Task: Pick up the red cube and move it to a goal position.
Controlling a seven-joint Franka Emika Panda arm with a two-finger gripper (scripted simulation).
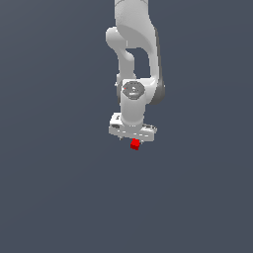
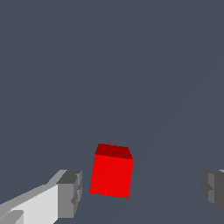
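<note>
While the white Panda arm (image 1: 134,59) hangs nose-down over a featureless grey surface (image 1: 54,197), its gripper (image 1: 133,141) sits directly above the red cube (image 1: 135,144), which peeks out just beneath the hand in the exterior view. No counter edge or corner shows in either picture, so the cube's place on the surface cannot be tied to any border; it lies roughly mid-frame, under the wrist. From the wrist view, the cube (image 2: 111,173) appears between the two grey fingertips (image 2: 70,193), much nearer one pad than the other, with a slim gap on that side and a broad one opposite. The jaws stand wide apart, gripping nothing. That spread seems chosen to give the tiny block clearance on both sides during the approach, and the vertical pose lines the pads up with its flat faces. The cube looks slightly turned relative to the fingers, and it sits off-centre, so a closing squeeze would probably nudge it sideways before both pads bite. No goal marker is visible in either picture.
</note>
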